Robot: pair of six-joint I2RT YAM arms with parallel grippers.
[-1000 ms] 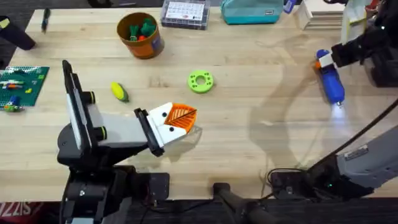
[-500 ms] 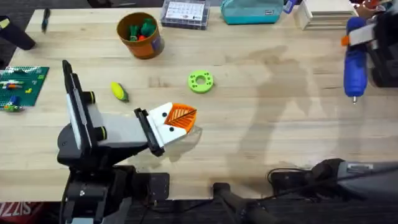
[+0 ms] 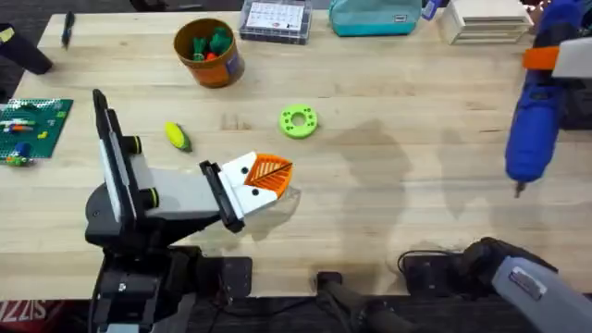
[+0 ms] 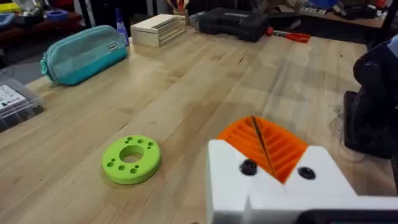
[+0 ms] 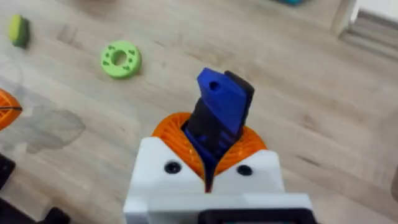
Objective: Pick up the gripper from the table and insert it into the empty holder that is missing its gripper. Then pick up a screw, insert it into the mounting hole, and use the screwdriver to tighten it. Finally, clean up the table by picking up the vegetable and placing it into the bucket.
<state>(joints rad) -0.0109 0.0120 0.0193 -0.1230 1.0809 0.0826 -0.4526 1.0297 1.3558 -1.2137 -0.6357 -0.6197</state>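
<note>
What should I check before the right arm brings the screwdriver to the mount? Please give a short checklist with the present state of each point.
1. Right gripper shut on the screwdriver: ok.
2. Screwdriver tip off the table: ok, held in the air.
3. Left gripper shut, orange pads together: ok.
4. Screw seated in a mounting hole: cannot tell.
5. Path clear: the green ring disc lies beyond the left gripper: ok.
6. Vegetable in the bucket: not ok, it lies on the table.
</note>
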